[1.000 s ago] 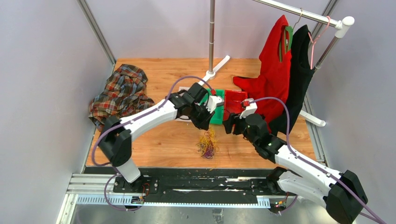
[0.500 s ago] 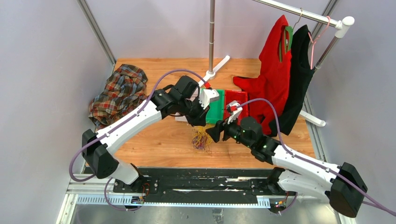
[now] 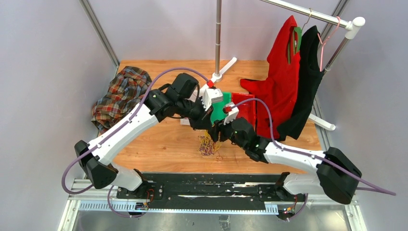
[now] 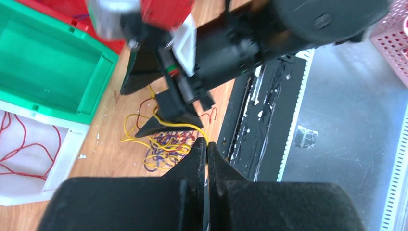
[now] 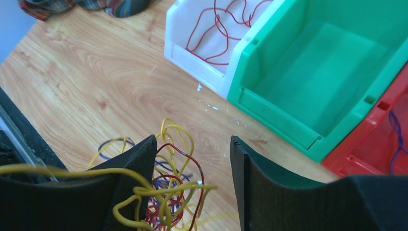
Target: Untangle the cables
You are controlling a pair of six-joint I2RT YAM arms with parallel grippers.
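Observation:
The cables point(image 3: 207, 144) lie as one tangle of yellow, dark red and purple strands on the wooden table, in front of the bins. My left gripper point(image 3: 204, 128) hangs well above the tangle. In the left wrist view it point(image 4: 207, 143) is shut, with a yellow strand running into its tips from the cables point(image 4: 161, 150). My right gripper point(image 3: 216, 135) comes in from the right, right beside the left one. In the right wrist view it point(image 5: 192, 141) is open, and loops of the cables point(image 5: 172, 191) rise between its fingers and drape over the left finger point(image 5: 130, 166).
Behind the tangle stand a white bin point(image 5: 191, 57) holding a red strand, a green bin point(image 5: 284, 118) and a red bin point(image 5: 358, 161). A plaid shirt point(image 3: 124, 94) lies at the back left. Red point(image 3: 281, 72) and black point(image 3: 307, 77) garments hang from a rack on the right. A black rail point(image 3: 192, 188) borders the near edge.
The left gripper has risen. The right gripper has moved left from beside the red bin to right over the tangle.

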